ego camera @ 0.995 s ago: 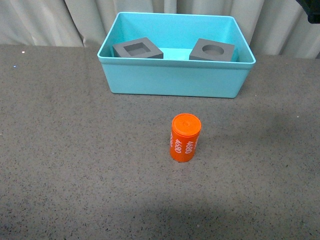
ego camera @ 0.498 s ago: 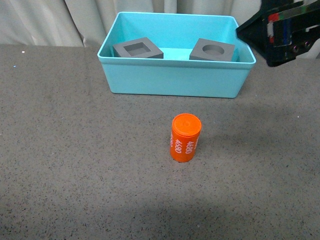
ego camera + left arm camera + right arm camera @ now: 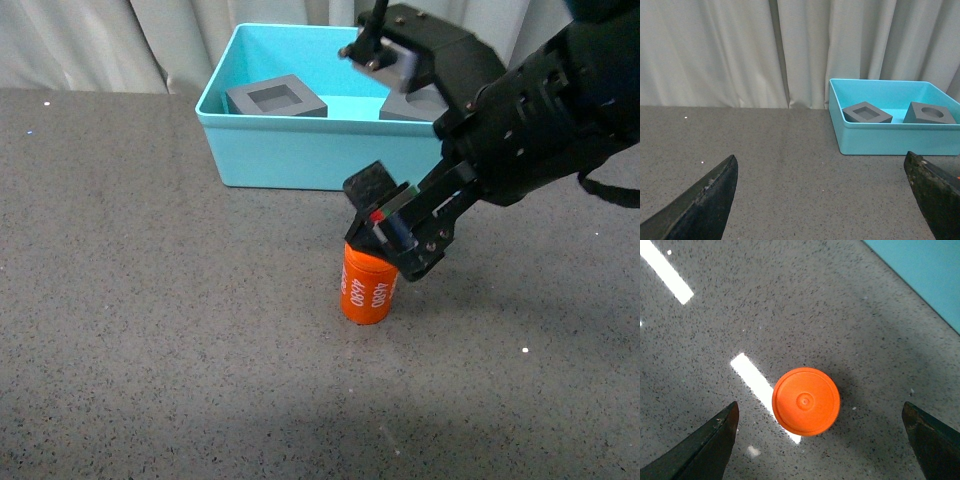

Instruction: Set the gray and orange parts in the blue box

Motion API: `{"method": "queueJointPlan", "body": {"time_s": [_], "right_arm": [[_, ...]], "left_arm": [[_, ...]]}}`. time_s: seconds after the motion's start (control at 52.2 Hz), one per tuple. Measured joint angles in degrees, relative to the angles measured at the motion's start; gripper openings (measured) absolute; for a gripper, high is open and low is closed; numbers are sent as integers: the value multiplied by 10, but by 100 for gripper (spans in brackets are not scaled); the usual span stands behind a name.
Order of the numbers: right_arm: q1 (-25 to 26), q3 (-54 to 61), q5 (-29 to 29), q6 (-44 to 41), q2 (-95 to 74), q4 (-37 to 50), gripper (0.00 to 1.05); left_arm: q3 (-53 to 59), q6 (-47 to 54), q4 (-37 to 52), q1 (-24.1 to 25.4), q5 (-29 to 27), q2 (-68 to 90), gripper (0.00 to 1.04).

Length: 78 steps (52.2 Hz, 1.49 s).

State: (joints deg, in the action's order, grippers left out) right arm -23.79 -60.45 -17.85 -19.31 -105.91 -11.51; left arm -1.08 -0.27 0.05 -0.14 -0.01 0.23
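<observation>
- Right gripper [image 3: 392, 228]: open, jaws spread wide, nothing held. It hangs directly above the orange cylinder [image 3: 368, 290], angled down from the robot's right
- Left gripper [image 3: 821, 156]: open and empty, held well apart from the work. It does not appear in the front view
- Orange cylinder: stands upright on the table [image 3: 150, 300], in front of the blue box [image 3: 340, 155] and apart from its front wall. In the right wrist view its round cap lies between the two fingers, roughly centred, with clear table on both sides
- Gray cubes: the cube with the square recess [image 3: 275, 100] and the cube with the round recess [image 3: 932, 113] both lie inside the blue box. The cylinder is judged to be the only part left to place
- Contact: in the front view the lower finger overlaps the cap. Whether it touches cannot be told
- Hazard, tipping: the cylinder is tall for its base. A finger that meets the cap or the side during descent would probably knock it over, and it could then roll away
- Hazard, off-centre closure: if one finger arrives first, it pushes the cylinder sideways instead of clamping it
- Hazard, shallow grip: closing only on the top edge of a smooth round wall invites slipping or swinging during the lift
- Hazard, transfer: a low carry could catch the box rim. A release over a gray cube could make the cylinder bounce or come to rest tilted
</observation>
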Motion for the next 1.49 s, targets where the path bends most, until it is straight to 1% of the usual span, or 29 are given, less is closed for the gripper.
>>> {"method": "queueJointPlan", "body": {"time_s": [0.077, 0.249, 0.287, 0.306, 0.421, 0.478, 0.517, 0.555, 0.708, 0.823, 0.88, 0.976, 1.053, 1.148, 1.244, 1.397, 1.493], "right_arm": [[-9, -7, 3, -6, -19, 0, 95], [-32, -34, 48, -12, -72, 10, 95], [-34, -39, 44, -10, -82, 9, 90], [-36, -45, 45, -10, -90, 0, 84], [-40, -59, 58, -9, -109, -24, 63], [-40, -62, 60, -8, -112, -31, 56], [-40, -65, 60, -7, -112, -37, 49], [-40, -68, 63, -6, -112, -39, 46], [-33, -69, 58, 0, -98, -35, 45], [-17, -69, 31, 18, -50, -13, 45], [-10, -76, 30, 25, -28, -3, 45], [7, -118, 38, 30, 2, 9, 45], [21, -175, 34, 40, -3, -2, 45], [33, -263, 43, 50, -66, -28, 45], [33, -356, 56, 56, -152, -65, 45], [30, -469, 70, 66, -254, -110, 45], [27, -545, 69, 82, -315, -138, 45]], "left_arm": [[0, 0, 0, 0, 0, 0, 98], [0, 0, 0, 0, 0, 0, 98], [0, 0, 0, 0, 0, 0, 98], [0, 0, 0, 0, 0, 0, 98], [0, 0, 0, 0, 0, 0, 98], [0, 0, 0, 0, 0, 0, 98], [0, 0, 0, 0, 0, 0, 98], [0, 0, 0, 0, 0, 0, 98], [0, 0, 0, 0, 0, 0, 98], [0, 0, 0, 0, 0, 0, 98], [0, 0, 0, 0, 0, 0, 98], [0, 0, 0, 0, 0, 0, 98], [0, 0, 0, 0, 0, 0, 98], [0, 0, 0, 0, 0, 0, 98], [0, 0, 0, 0, 0, 0, 98], [0, 0, 0, 0, 0, 0, 98], [0, 0, 0, 0, 0, 0, 98]]}}
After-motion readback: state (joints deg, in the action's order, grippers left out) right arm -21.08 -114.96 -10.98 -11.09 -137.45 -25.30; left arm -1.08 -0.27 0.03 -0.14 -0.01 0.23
